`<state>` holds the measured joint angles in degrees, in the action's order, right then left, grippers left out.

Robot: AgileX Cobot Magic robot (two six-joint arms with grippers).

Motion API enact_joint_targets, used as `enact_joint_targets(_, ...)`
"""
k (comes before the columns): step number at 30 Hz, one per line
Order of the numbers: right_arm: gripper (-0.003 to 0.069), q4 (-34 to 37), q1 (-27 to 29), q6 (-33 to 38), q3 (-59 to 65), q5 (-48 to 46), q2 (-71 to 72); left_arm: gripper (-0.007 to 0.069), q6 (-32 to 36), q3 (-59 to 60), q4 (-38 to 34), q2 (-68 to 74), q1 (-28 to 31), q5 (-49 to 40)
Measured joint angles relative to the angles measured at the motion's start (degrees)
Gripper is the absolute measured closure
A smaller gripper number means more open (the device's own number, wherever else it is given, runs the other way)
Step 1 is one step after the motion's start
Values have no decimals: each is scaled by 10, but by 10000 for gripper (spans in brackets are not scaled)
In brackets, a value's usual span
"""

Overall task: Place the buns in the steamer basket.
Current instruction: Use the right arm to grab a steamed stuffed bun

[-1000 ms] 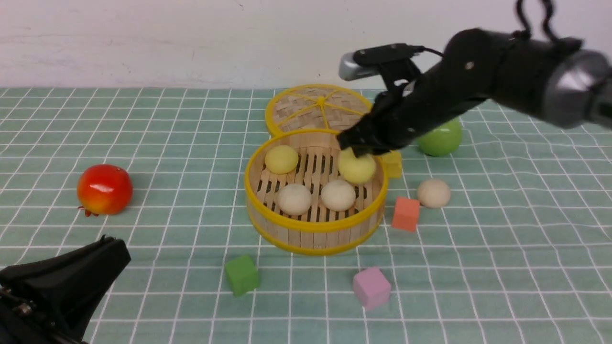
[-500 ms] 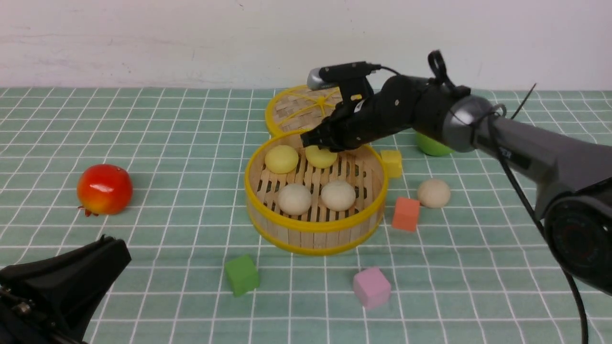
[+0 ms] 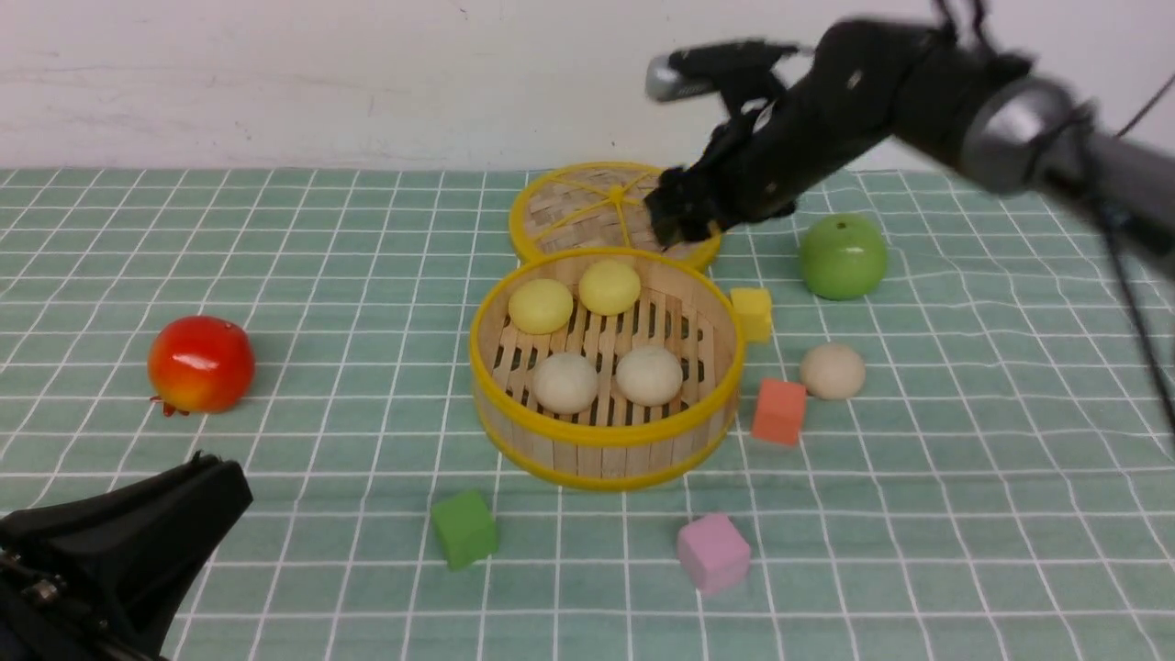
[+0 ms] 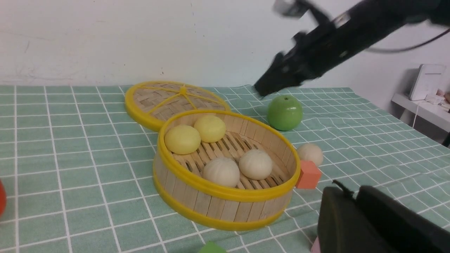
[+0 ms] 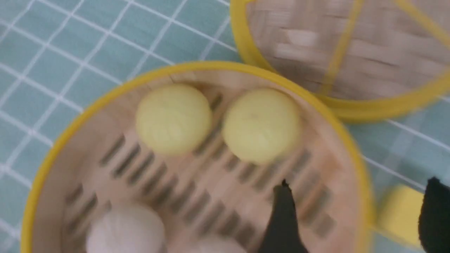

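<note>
Bamboo steamer basket (image 3: 606, 450) sits just below the right gripper (image 3: 675, 225), whose fingers (image 5: 284, 218) stand apart, holding nothing. Four buns (image 3: 610, 286) lie inside it. A fifth bun (image 3: 832, 371) rests outside on the cloth, to that gripper's right and nearer the robot. The left gripper (image 3: 119, 551) is together, holding nothing.

No text, label, brand or number can be read in any view. The white box (image 4: 426, 81) on the side shelf is too small to show a marking, and the right arm (image 3: 881, 101) is too blurred.
</note>
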<state>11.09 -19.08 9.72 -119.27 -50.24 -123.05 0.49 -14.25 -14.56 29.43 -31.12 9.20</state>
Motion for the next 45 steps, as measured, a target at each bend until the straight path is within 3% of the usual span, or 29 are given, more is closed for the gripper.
enact_joint_targets(4,235,-68,41,-26,-6,-127,27,556,0,0,0,0,0,0)
enact_joint_targets(8,290,-62,84,-48,-6,-183,-6,553,0,0,0,0,0,0)
enact_joint_targets(15,304,8,112,-49,-5,-148,-68,546,0,0,0,0,0,0)
enact_joint_targets(34,318,11,109,-49,-5,-116,-115,533,0,0,0,0,0,0)
enact_joint_targets(37,367,11,109,-42,-5,-115,-115,533,0,0,0,0,0,0)
enact_joint_targets(39,464,11,109,-32,-5,-115,-115,532,0,0,0,0,0,0)
enact_joint_targets(40,464,11,109,-31,-5,-115,-115,532,0,0,0,0,0,0)
enact_joint_targets(42,608,11,109,-21,-5,-115,-115,531,0,0,0,0,0,0)
enact_joint_targets(45,644,15,109,-16,-5,-125,-109,531,0,0,0,0,0,0)
